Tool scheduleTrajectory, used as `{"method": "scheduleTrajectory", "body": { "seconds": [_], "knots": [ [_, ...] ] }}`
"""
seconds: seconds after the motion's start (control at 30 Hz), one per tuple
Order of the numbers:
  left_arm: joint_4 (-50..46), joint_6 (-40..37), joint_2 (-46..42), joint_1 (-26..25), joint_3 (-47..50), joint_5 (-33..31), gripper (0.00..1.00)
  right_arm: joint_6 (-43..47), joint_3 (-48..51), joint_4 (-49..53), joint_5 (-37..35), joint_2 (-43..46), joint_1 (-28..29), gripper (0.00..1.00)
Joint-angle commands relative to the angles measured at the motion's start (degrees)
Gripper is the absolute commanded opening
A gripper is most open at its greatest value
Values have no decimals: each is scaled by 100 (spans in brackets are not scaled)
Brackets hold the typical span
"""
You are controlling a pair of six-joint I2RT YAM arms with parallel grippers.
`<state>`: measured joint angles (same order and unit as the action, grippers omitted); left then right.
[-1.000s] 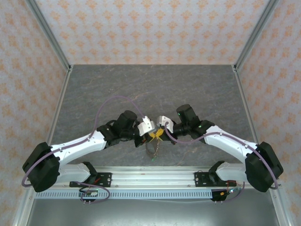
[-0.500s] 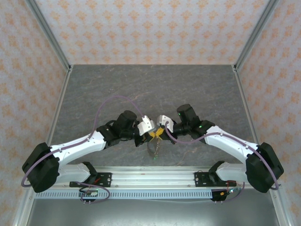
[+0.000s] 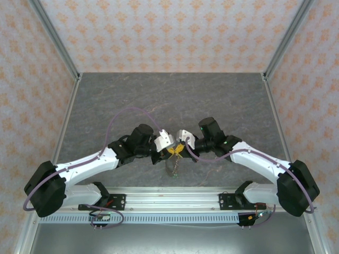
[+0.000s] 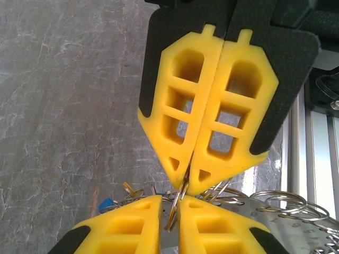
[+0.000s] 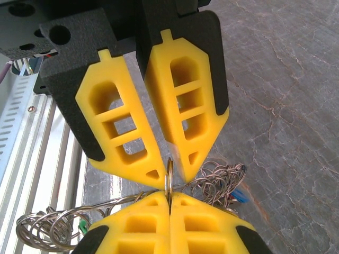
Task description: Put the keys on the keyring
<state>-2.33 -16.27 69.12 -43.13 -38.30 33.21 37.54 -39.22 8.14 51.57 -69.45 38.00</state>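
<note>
Seen from above, the arms meet at the centre of the frame and cover most of what they work on. The keyring (image 3: 172,167) shows there as a small grey bunch just below the fingertips, near the lower edge of the counter (image 3: 169,95). Whether it rests on the surface or hangs cannot be told. Of the keys (image 4: 106,204), little can be made out. A blue head peeks out at the lower left of the left wrist view, half hidden behind a yellow finger. A green scrap shows at the bottom left of the right wrist view. Blurred wire loops (image 4: 288,204) crowd the lower right of the left wrist view and are cut off by the frame edge. The right gripper (image 5: 169,194) has its yellow pads pressed together on a thin metal ring (image 5: 168,172), seen edge-on. Whether that ring is the big one cannot be told. The left gripper (image 4: 169,200) stands slightly apart, with the ring running into the narrow gap between its fingers. Whether either pad touches the ring is unclear. The metal is silvery, thin and tangled. The counter is grey and marbled, with an aluminium rail (image 3: 175,198) along its lower edge. The walls (image 3: 169,32) carry pale paper with orange motifs.
</note>
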Motion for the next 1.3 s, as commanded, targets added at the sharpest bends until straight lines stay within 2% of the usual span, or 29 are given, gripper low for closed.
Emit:
{"method": "scheduleTrajectory", "body": {
  "seconds": [0.0, 0.8, 0.87, 0.97, 1.13, 1.27],
  "knots": [
    [-13, -120, -144, -26, -54, -138, 16, -10, 54, -141, 37, 127, 50, 0],
    [-161, -237, -76, -27, -72, 89, 19, -181, 237, -765, 159, 134, 63, 0],
    [-123, -231, -88, -28, -63, 86, 15, -212, 262, -820, 193, 285, 59, 0],
    [-77, -255, -127, -23, -22, 7, 0, -195, 289, -820, 209, 322, 59, 0],
    [-75, -262, -146, -24, 45, -53, 0, -289, 448, -1055, 176, 516, 59, 0],
    [282, -70, -205, -19, 193, 79, 0, -338, 548, -1139, 158, 529, 59, 0]
  ]
}}
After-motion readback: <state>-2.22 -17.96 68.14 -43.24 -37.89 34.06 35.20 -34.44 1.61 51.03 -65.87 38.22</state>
